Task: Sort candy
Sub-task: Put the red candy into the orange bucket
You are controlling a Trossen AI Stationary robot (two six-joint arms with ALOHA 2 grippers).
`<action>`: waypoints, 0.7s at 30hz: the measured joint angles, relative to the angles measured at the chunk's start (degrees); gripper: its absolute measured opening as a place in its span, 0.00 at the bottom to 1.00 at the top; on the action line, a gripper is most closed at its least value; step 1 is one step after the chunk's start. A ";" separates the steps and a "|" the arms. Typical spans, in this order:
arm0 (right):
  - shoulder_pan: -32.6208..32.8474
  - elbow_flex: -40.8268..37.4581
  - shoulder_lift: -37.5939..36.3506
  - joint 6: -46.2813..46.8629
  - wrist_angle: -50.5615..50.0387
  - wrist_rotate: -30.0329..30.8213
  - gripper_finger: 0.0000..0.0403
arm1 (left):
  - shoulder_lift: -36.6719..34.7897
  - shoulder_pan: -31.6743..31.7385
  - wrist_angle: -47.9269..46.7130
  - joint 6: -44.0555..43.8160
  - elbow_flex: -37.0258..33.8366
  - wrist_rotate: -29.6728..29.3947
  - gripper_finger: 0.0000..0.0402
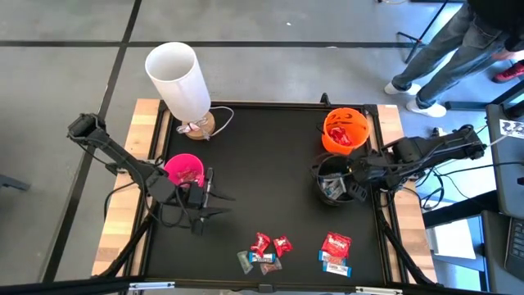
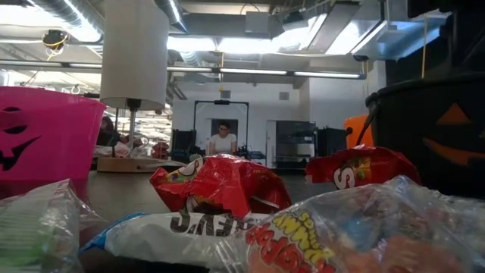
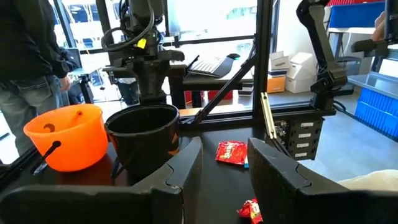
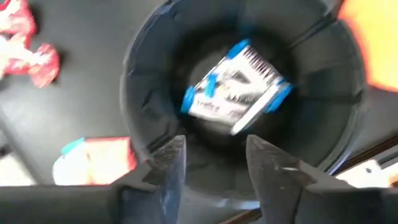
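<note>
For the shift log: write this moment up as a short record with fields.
Right gripper: open, above the black bowl
Black bowl contents: blue-and-white candy
Left gripper: open, empty, beside the pink bowl
Orange bowl: red candy inside
Loose candy: two clusters near the table's front edge
Other: white cylinder standing at the table's back left

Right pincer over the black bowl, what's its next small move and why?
Probably lift clear and head back toward the loose candy. The right pincer hangs over the black bowl with its fingers apart and nothing between them, and a blue-and-white candy is already inside the bowl. More pieces lie on the mat at the table's near edge.
</note>
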 joint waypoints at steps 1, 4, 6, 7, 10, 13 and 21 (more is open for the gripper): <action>0.02 0.56 0.01 0.00 0.01 -2.01 0.43 | 0.00 0.02 0.00 0.00 0.00 -0.02 0.29; 0.21 3.09 0.49 0.68 1.78 -6.01 0.45 | 0.00 0.24 0.00 0.00 0.00 -0.34 0.29; 2.18 4.54 0.64 1.08 4.89 -4.46 0.45 | 0.02 0.58 0.00 -0.02 0.00 -0.51 0.29; 3.56 5.29 0.64 0.94 6.78 -3.07 0.45 | 0.02 0.75 0.00 -0.03 0.00 -0.55 0.29; 7.23 7.18 1.69 -1.05 13.65 0.34 0.45 | 0.02 1.16 -0.11 -1.02 0.00 -0.50 0.29; 11.15 8.39 4.56 -2.20 18.31 2.81 0.45 | 0.04 1.42 -0.59 -1.57 0.00 -0.52 0.29; 19.47 10.35 16.91 -2.40 20.70 5.42 0.45 | 0.04 1.40 -0.59 -2.66 -0.02 -0.52 0.29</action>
